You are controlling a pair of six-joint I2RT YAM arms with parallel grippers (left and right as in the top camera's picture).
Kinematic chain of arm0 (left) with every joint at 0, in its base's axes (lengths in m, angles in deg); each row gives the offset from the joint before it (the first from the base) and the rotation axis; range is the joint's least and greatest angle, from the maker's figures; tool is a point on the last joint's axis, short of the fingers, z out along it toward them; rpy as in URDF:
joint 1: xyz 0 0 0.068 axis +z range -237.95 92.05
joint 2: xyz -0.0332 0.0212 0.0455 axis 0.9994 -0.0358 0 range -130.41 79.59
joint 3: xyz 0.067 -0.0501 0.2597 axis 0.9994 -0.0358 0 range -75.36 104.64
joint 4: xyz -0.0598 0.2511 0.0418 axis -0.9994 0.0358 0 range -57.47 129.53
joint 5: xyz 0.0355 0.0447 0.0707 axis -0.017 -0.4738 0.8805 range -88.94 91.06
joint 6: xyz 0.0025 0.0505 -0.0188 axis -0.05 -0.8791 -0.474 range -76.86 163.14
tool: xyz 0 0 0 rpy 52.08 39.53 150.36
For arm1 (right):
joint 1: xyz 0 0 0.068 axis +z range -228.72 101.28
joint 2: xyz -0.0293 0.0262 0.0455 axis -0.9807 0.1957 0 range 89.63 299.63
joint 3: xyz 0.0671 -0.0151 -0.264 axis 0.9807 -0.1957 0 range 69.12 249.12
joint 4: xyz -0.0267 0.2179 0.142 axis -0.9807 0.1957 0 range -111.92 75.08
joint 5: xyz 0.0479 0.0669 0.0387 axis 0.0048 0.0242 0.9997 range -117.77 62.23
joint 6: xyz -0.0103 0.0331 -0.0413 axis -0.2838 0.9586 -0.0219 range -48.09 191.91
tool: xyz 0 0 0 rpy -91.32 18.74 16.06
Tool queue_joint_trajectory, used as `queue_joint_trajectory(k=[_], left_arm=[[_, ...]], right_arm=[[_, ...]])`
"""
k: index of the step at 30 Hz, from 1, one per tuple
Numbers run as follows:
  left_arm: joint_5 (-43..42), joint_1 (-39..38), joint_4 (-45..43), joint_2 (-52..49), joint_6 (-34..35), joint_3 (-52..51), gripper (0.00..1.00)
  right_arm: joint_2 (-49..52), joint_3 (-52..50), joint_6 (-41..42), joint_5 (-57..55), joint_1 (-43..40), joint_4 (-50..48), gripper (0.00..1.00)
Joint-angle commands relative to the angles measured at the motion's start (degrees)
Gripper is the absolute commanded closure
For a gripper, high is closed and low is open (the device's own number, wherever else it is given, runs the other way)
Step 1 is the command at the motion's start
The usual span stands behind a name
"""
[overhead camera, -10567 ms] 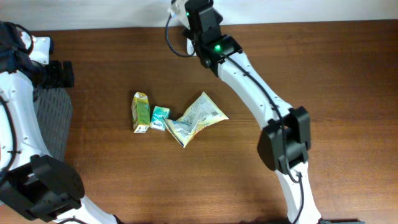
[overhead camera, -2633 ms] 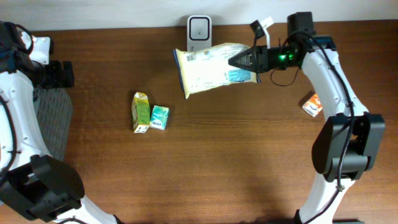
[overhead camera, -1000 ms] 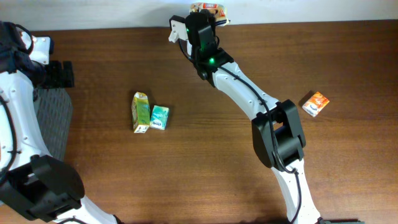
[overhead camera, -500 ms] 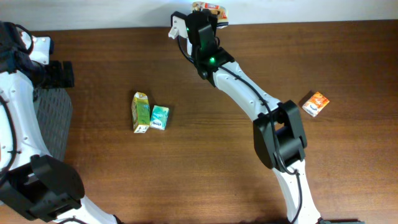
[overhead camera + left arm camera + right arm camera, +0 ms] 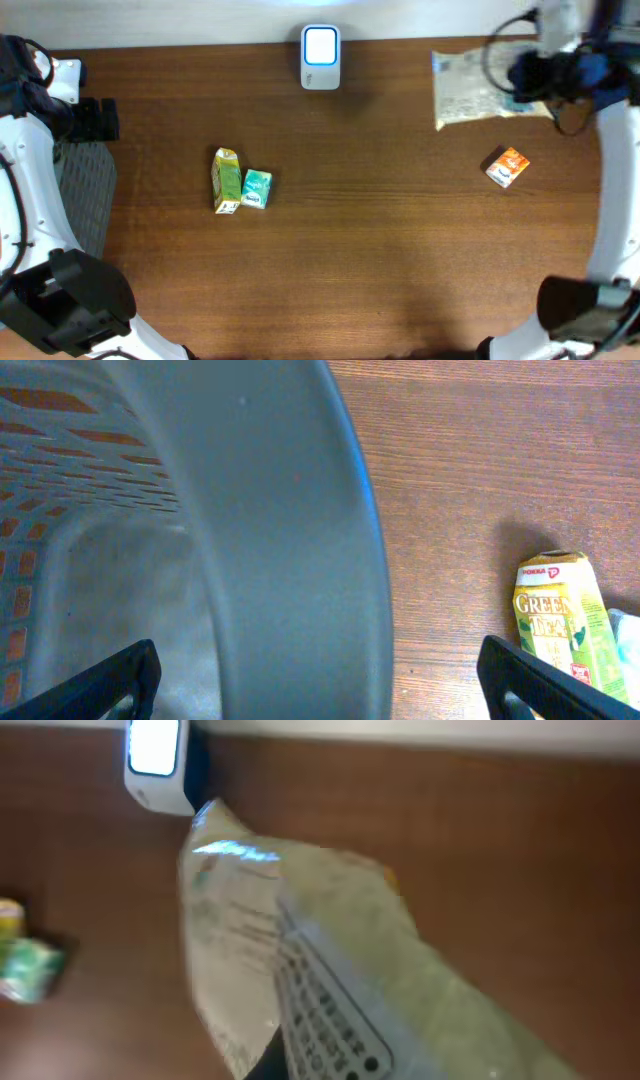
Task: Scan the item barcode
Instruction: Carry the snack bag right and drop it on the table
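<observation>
Bag (image 5: 478, 90) is at the table's (image 5: 380, 270) far right corner in the overhead view. Its long axis runs left to right along the back edge. Its free end points left toward the scanner (image 5: 320, 58), which stands well apart at the middle of the back edge with its screen lit. The right gripper (image 5: 525, 78) is pinched on the bag's right end; arm and gripper are blurred. Whether the bag touches the wood cannot be told. An orange box (image 5: 507, 166) lies just in front of the bag, apart from it. Left of centre, a green carton (image 5: 226, 180) lies with its long axis running front to back, and a small teal box (image 5: 257, 188) touches its right side. The left gripper (image 5: 100, 118) hangs at the left edge above a grey basket (image 5: 88, 200).

Left wrist view: the fingers (image 5: 115, 675) are spread wide with nothing between them. The basket's rim curves below, and the carton lies at the lower right.

Right wrist view: everything is smeared. The bag fills the middle, running from the lower right up toward the scanner at the upper left. A dark jaw tip shows at the bottom middle, against the bag.
</observation>
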Motion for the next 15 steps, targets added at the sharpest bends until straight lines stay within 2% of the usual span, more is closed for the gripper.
queue_joint_trajectory(k=[1, 7, 11, 12, 13, 15], left_arm=[[-0.4, 0.1, 0.1, -0.2, -0.9, -0.2, 0.01], [-0.4, 0.1, 0.1, -0.2, -0.9, -0.2, 0.01], [-0.4, 0.1, 0.1, -0.2, -0.9, -0.2, 0.01], [-0.4, 0.1, 0.1, -0.2, -0.9, -0.2, 0.01], [-0.4, 0.1, 0.1, -0.2, -0.9, -0.2, 0.01], [-0.4, 0.1, 0.1, -0.2, -0.9, -0.2, 0.01]], right_arm=[[4.9, -3.6, 3.5, 11.1, -7.3, 0.7, 0.96], [17.0, -10.5, 3.3, 9.8, -11.8, -3.8, 0.96], [20.2, -10.7, 3.3, -0.3, -11.8, -5.4, 0.96], [20.1, -10.5, 3.3, -2.5, -11.9, -5.2, 0.87], [20.1, -10.2, 4.7, -4.8, -12.0, -5.1, 0.57], [20.1, -8.3, 6.4, -5.9, -12.5, -4.0, 0.37]])
